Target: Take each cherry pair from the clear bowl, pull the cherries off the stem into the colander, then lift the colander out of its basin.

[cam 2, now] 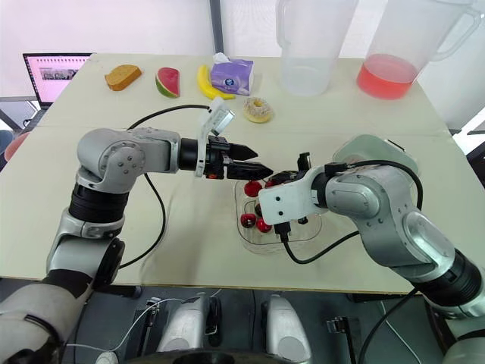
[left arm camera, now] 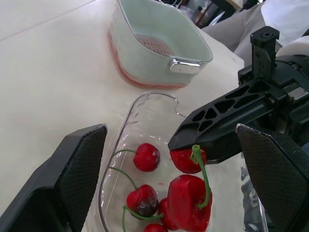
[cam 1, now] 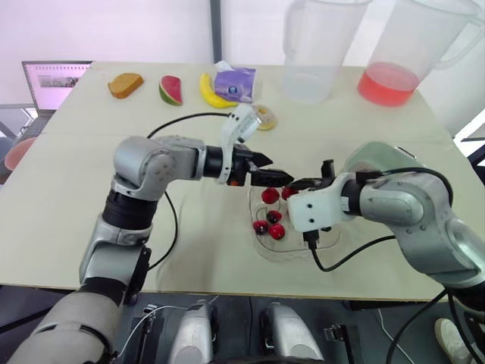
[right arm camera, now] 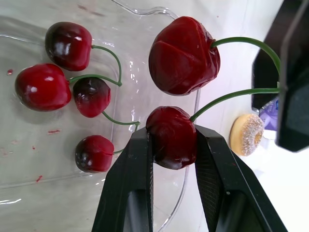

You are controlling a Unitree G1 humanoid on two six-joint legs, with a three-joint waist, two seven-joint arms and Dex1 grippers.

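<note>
Bright and even all over, blown out white along the far side. Just faint, soft shadows on the table. Tiny glints on the cherries and bowl rim.

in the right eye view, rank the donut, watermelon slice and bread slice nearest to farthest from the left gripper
From the left gripper:
1. donut, just beyond it on the table
2. watermelon slice, far edge, off to the left
3. bread slice, far edge, farthest left
</note>
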